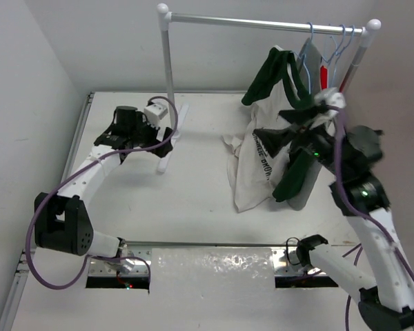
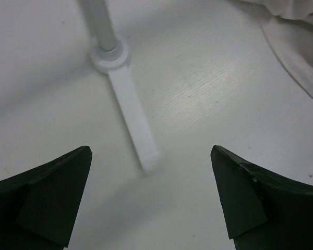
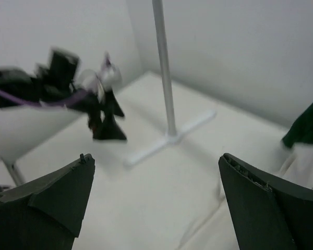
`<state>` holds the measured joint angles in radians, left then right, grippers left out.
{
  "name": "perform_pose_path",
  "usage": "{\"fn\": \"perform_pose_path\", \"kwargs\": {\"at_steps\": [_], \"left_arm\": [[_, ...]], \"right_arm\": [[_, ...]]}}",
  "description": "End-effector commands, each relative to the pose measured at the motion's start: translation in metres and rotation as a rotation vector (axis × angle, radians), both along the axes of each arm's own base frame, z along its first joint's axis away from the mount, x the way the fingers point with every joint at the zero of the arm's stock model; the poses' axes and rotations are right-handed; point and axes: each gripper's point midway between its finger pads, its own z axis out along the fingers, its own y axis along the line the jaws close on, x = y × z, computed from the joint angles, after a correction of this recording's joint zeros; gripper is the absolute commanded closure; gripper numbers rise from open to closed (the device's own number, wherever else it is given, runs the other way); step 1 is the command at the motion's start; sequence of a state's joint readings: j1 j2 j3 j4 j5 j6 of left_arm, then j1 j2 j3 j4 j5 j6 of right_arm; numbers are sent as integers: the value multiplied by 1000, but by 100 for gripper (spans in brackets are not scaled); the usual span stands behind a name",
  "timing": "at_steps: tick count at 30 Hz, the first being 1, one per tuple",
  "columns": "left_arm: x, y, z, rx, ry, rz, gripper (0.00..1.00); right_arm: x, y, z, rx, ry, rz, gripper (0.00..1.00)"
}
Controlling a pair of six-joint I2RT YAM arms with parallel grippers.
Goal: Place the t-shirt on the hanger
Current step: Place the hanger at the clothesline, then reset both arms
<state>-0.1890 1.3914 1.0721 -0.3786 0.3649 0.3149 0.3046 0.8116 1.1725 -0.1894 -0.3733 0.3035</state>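
The t-shirt (image 1: 259, 162), white with dark green sleeves, hangs bunched below the right end of the rail, and its lower part rests on the table. One green sleeve (image 1: 270, 74) is up near the pale-blue hanger (image 1: 306, 69), whose hook is over the rail. How the shirt sits on the hanger is hidden. My right gripper (image 1: 279, 129) (image 3: 156, 157) is in front of the shirt, open and empty, facing left. The green sleeve (image 3: 308, 125) shows at its right edge. My left gripper (image 1: 127, 132) (image 2: 150, 152) is open and empty by the rack's left foot.
The white rack's left post (image 1: 168, 62) and its flat foot (image 2: 131, 117) (image 3: 169, 138) stand on the table. More pale-blue hangers (image 1: 341, 41), a grey garment (image 1: 312, 52) and a red hanger (image 1: 324, 72) hang at the rail's right end. The back wall is close behind.
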Motion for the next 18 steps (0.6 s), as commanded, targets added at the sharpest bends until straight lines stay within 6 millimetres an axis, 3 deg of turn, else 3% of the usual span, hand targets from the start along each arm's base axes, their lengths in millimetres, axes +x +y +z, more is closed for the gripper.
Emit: {"fn": "perform_pose_path", "kwargs": {"at_steps": [1, 2, 4, 5, 7, 8, 9, 10, 12, 13, 15, 18], "left_arm": [[16, 31, 13, -50, -54, 142, 5], [15, 37, 12, -53, -53, 155, 6], [13, 52, 1, -46, -36, 194, 6], [12, 61, -3, -32, -36, 218, 6], [9, 70, -16, -11, -26, 244, 6], [8, 77, -20, 7, -28, 261, 6], [6, 79, -29, 11, -27, 266, 6], [6, 82, -34, 18, -31, 276, 6], [6, 85, -42, 17, -37, 288, 6], [6, 86, -47, 21, -48, 297, 6], [8, 98, -53, 29, -64, 336, 6], [8, 101, -58, 21, -74, 349, 6]], "right_arm": [[29, 35, -92, -59, 215, 94, 1], [22, 53, -122, -99, 270, 138, 1], [30, 59, -161, -196, 320, 79, 1], [31, 60, -187, -242, 357, 43, 1], [37, 50, -210, -256, 392, -40, 1], [37, 39, -240, -281, 437, -97, 1], [44, 24, -250, -289, 429, -190, 1], [40, 13, -278, -331, 469, -232, 1], [42, -10, -304, -407, 493, -338, 1], [37, -21, -329, -462, 530, -371, 1], [35, -46, -359, -563, 553, -469, 1], [32, -70, -382, -682, 562, -546, 1]]}}
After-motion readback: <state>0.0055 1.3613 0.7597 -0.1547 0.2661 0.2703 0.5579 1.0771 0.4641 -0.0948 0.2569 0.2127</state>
